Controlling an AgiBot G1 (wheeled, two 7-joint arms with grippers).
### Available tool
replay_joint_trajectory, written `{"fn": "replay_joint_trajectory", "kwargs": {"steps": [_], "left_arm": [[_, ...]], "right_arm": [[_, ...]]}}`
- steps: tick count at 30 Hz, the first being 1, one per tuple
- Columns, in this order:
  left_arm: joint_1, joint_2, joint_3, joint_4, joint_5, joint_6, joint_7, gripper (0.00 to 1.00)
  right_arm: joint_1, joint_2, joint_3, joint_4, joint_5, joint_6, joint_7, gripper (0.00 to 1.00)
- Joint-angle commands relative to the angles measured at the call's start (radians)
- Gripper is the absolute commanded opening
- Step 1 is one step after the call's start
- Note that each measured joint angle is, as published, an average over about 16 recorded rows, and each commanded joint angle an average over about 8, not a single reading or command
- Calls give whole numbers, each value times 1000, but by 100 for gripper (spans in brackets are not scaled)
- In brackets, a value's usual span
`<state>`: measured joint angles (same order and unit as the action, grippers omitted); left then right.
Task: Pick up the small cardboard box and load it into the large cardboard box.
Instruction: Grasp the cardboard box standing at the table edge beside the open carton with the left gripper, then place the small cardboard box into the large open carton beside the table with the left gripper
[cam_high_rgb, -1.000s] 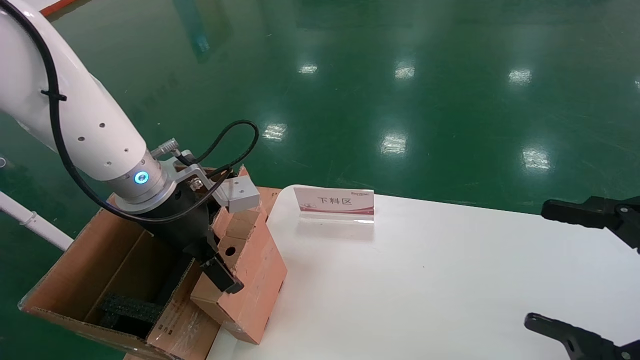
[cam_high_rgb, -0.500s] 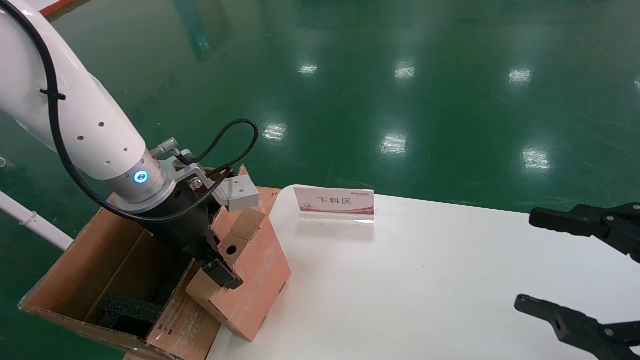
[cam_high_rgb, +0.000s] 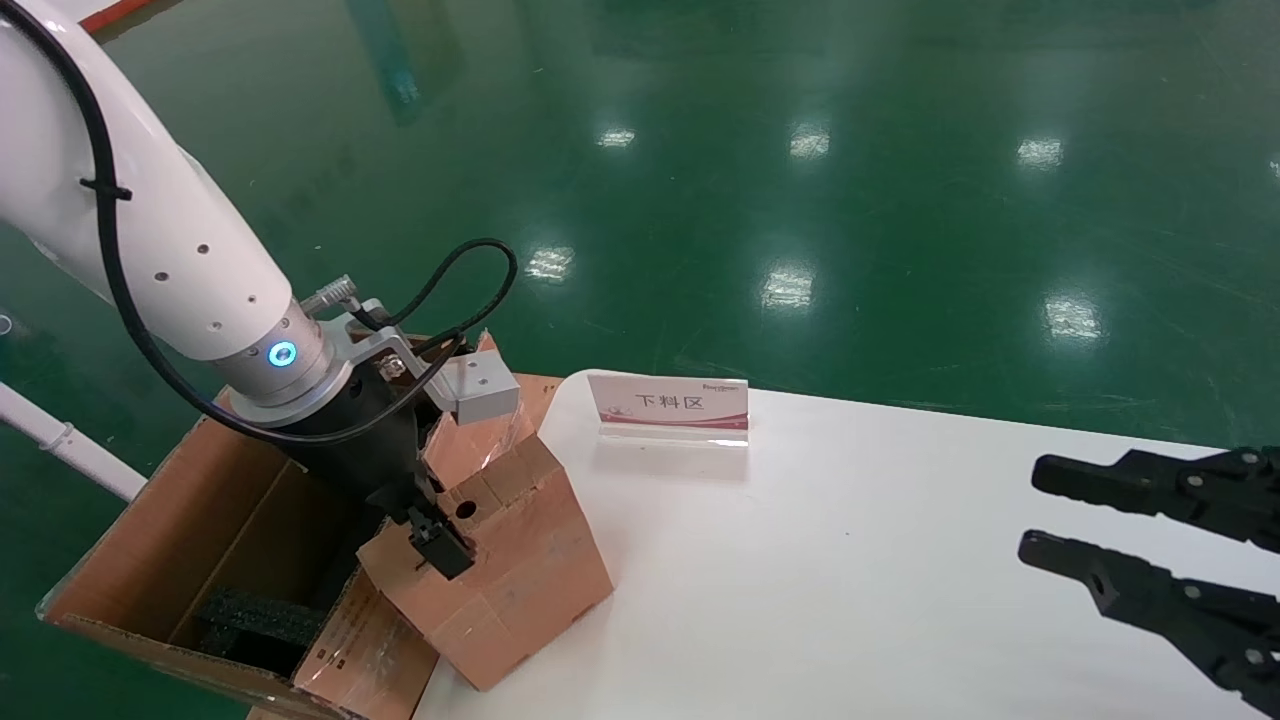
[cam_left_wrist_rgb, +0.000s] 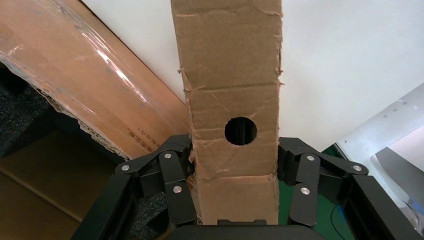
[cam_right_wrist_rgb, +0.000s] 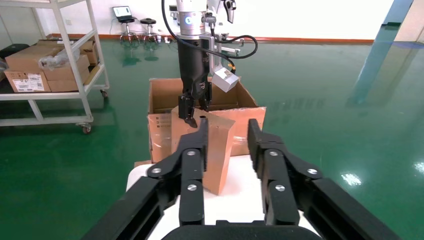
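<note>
**Head view: small carton gripped at the table's edge**

Head view shows the left gripper (cam_high_rgb: 432, 535) clamped on the small cardboard box (cam_high_rgb: 510, 580), which tilts over the white table (cam_high_rgb: 850, 560) edge, its lower corner by the large cardboard box (cam_high_rgb: 150, 520) flap. The left wrist view shows both fingers (cam_left_wrist_rgb: 172, 182) pressed to the carton's sides beside its round hole (cam_left_wrist_rgb: 240, 131). The right gripper (cam_high_rgb: 1100, 535), well apart from the small box over the table, has its fingers slightly parted, holding nothing. A sign (cam_high_rgb: 668, 406) stands on the table beyond the small box.
</note>
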<state>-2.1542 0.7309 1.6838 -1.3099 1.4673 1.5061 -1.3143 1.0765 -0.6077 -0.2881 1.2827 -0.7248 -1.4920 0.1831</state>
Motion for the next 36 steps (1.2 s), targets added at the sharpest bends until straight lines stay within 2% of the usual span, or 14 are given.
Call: {"fn": "replay_joint_trajectory", "kwargs": {"steps": [1, 2, 3, 11, 18, 24, 30, 36], "left_arm": [[0, 0, 0, 0, 0, 0, 0, 0], [0, 0, 0, 0, 0, 0, 0, 0], [0, 0, 0, 0, 0, 0, 0, 0], [-33, -11, -26, 7, -15, -13, 6, 0], [-166, -47, -114, 66, -60, -27, 44, 0], [-278, -47, -161, 173, -48, -14, 106, 0], [-362, -40, -166, 297, 10, 27, 194, 0], [-425, -34, -132, 411, 74, 68, 272, 0]], "right_arm": [[0, 0, 0, 0, 0, 0, 0, 83], [0, 0, 0, 0, 0, 0, 0, 94], [0, 0, 0, 0, 0, 0, 0, 100], [0, 0, 0, 0, 0, 0, 0, 100], [1, 0, -1, -1, 0, 0, -1, 100], [1, 0, -1, -1, 1, 0, -1, 100], [1, 0, -1, -1, 1, 0, -1, 100], [1, 0, -2, -1, 1, 0, -1, 100]]}}
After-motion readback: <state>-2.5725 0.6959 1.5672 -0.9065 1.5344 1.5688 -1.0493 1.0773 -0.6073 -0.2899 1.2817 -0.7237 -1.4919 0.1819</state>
